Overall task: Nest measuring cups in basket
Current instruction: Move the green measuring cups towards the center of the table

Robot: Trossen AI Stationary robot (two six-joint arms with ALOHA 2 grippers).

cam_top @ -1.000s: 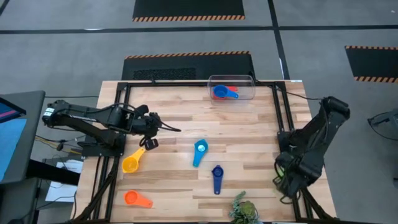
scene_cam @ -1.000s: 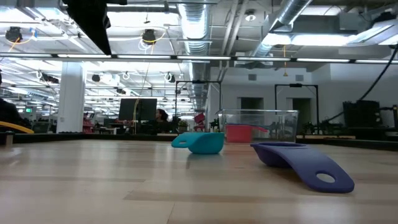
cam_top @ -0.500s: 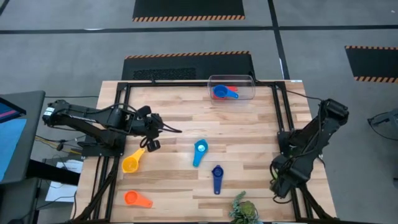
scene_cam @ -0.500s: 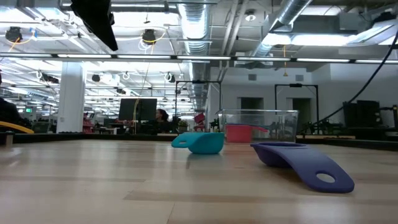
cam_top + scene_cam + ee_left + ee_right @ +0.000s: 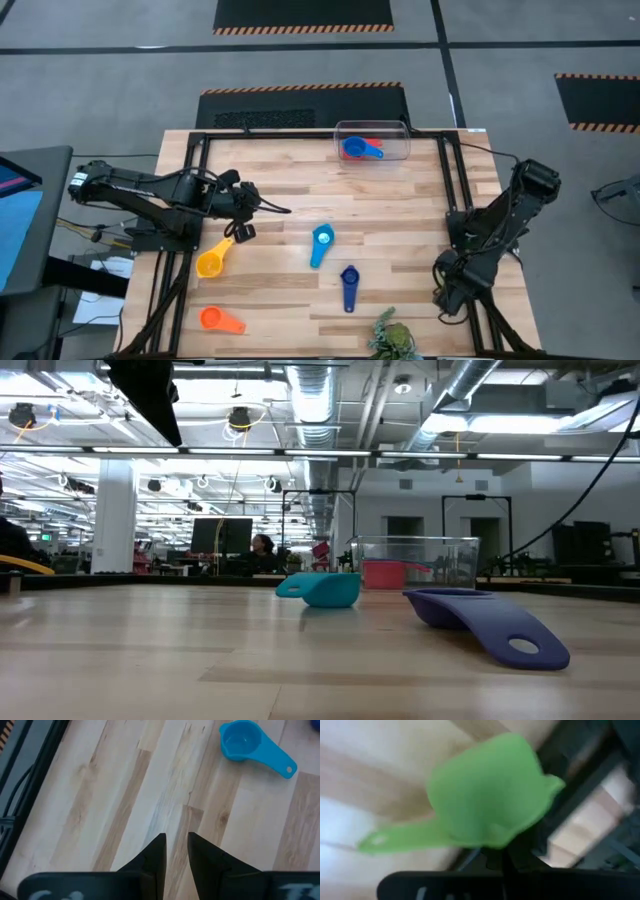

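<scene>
Wood planks in pale and tan strips make up the table (image 5: 400,200), framed by black rails. Both dark arms lean in over its sides: the left arm lies across the left edge, its left gripper (image 5: 243,232) hanging high over bare wood beyond the yellow measuring cup's handle, and the right arm folds down at the right edge, with the right gripper (image 5: 448,297) low near the front right corner.

At the table's far edge stands the clear basket (image 5: 401,131), with a dark blue measuring cup (image 5: 358,149) lying on a red one (image 5: 375,142) inside it. A green leafy plant (image 5: 392,338) sits at the front edge. On the open wood lie four more scoops — the yellow measuring cup (image 5: 212,261) at the left, the orange measuring cup (image 5: 218,320) nearer the front left corner, the light blue measuring cup (image 5: 321,243) near the middle, and a navy measuring cup (image 5: 349,286) just in front of it.

The left gripper's fingers (image 5: 155,857) stand nearly together with only a narrow slit between them, holding nothing. The right wrist view shows a green measuring cup (image 5: 485,810) blurred right at that gripper — whether the fingers pinch it I cannot tell.
</scene>
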